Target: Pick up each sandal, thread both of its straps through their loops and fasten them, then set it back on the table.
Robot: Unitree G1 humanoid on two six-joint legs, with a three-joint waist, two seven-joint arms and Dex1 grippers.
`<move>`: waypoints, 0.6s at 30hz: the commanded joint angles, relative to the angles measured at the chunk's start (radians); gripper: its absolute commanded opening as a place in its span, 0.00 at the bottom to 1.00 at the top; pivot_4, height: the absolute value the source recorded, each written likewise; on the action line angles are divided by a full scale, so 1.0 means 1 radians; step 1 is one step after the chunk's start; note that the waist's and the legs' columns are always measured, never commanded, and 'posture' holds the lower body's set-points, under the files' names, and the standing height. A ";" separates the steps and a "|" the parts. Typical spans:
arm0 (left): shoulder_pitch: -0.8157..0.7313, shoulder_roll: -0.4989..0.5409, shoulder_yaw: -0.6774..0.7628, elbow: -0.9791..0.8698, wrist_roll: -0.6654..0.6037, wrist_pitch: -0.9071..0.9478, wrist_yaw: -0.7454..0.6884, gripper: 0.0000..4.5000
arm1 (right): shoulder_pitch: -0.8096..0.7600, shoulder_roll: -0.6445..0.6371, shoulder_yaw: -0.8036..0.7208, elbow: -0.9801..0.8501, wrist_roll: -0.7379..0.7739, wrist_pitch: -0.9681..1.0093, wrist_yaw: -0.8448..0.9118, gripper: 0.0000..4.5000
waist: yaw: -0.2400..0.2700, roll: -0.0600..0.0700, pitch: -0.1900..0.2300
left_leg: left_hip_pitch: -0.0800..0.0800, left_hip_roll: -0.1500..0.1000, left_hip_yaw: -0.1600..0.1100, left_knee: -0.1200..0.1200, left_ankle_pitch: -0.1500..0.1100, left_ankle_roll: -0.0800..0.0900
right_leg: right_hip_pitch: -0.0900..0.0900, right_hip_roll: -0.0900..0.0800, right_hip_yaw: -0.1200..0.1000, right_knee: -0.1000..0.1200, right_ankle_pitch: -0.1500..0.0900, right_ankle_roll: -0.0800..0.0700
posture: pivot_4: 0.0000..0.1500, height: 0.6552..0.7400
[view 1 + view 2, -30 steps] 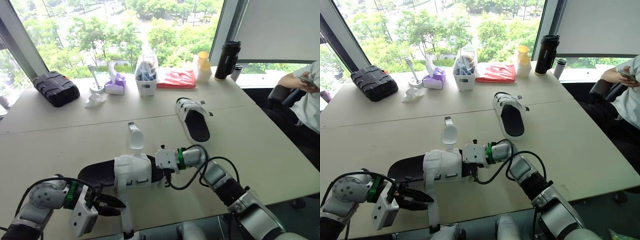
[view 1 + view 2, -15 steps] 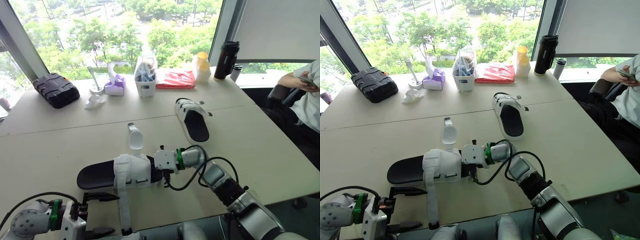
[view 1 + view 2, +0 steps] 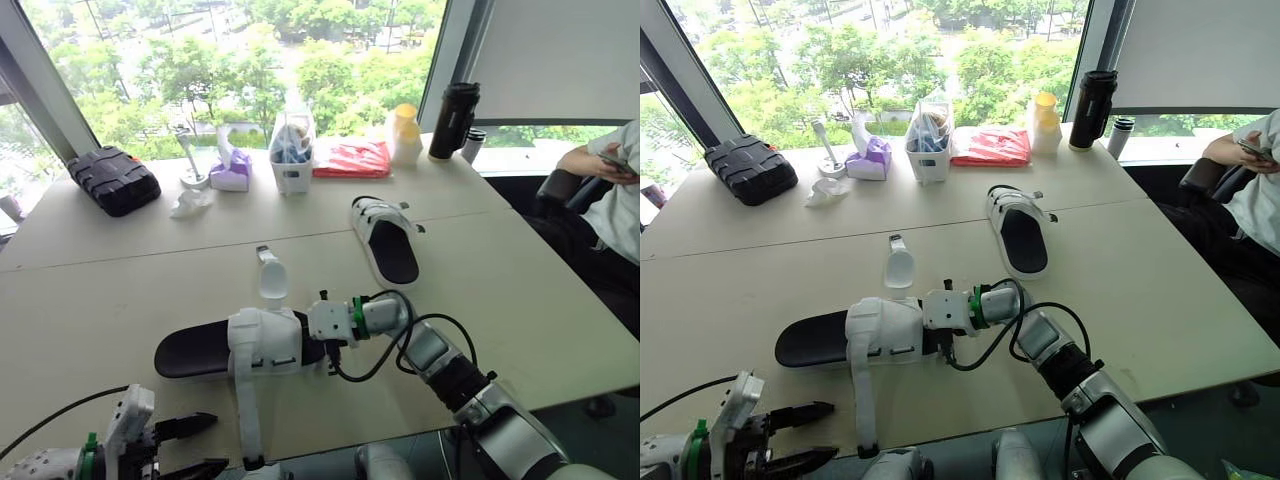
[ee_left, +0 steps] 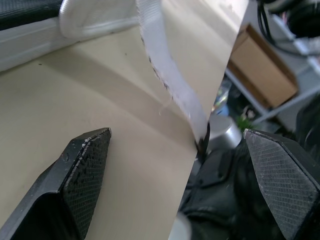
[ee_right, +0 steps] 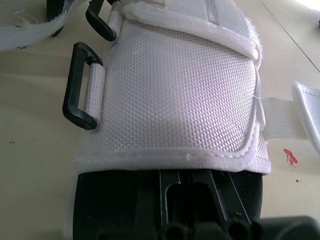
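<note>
The near sandal (image 3: 205, 350) has a black sole and a white upper (image 3: 265, 345) and lies across the table's front. One long white strap (image 3: 245, 415) runs from it to the front edge, its tip just over the edge. A second strap (image 3: 268, 275) points away. My right gripper (image 3: 312, 345) is tucked under the upper at the sandal's open end, fingers hidden. Black loops (image 5: 80, 100) sit on the upper's side. My left gripper (image 3: 190, 447) hovers open at the front left edge, apart from the strap (image 4: 170, 95). The other sandal (image 3: 388, 242) lies farther back on the right.
Along the window stand a black case (image 3: 112, 177), a white bin (image 3: 292, 150), a red packet (image 3: 352, 158), a yellow bottle (image 3: 405, 132) and a black flask (image 3: 455, 120). A person (image 3: 605, 185) sits at the far right. The table's front edge (image 3: 400, 425) is close.
My left gripper has opened, come away from the long strap and drawn back toward the front left corner. The strap now lies loose. The right arm and sandal have not moved.
</note>
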 commanded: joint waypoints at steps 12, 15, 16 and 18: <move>-0.203 -0.157 -0.097 -0.064 0.071 0.327 0.053 0.99 | 0.028 -0.005 0.036 0.021 -0.050 0.038 0.007 0.00 | 0.002 0.000 -0.002 | 0.001 -0.001 0.000 0.000 0.000 0.000 | 0.002 0.000 0.000 -0.001 0.002 -0.004 | 1.00 1.00; -0.225 -0.178 -0.129 -0.063 0.121 0.331 0.035 0.99 | 0.032 -0.005 0.035 0.015 -0.051 0.044 0.005 0.00 | 0.002 0.000 -0.003 | 0.001 -0.002 0.000 0.000 0.000 0.000 | 0.002 0.000 0.000 -0.001 0.002 -0.004 | 1.00 1.00; -0.229 -0.184 -0.129 -0.063 0.126 0.335 0.031 0.99 | 0.032 -0.005 0.035 0.012 -0.051 0.046 0.004 0.00 | 0.002 0.001 -0.004 | 0.001 -0.002 0.000 0.000 0.000 0.000 | 0.002 0.000 0.000 -0.002 0.002 -0.004 | 1.00 1.00; -0.230 -0.189 -0.125 -0.068 0.130 0.347 0.016 0.87 | 0.034 -0.005 0.033 0.008 -0.049 0.051 0.004 0.00 | 0.002 0.002 -0.004 | 0.001 -0.002 0.000 0.000 0.000 0.000 | 0.003 -0.001 0.000 -0.003 0.002 -0.004 | 1.00 1.00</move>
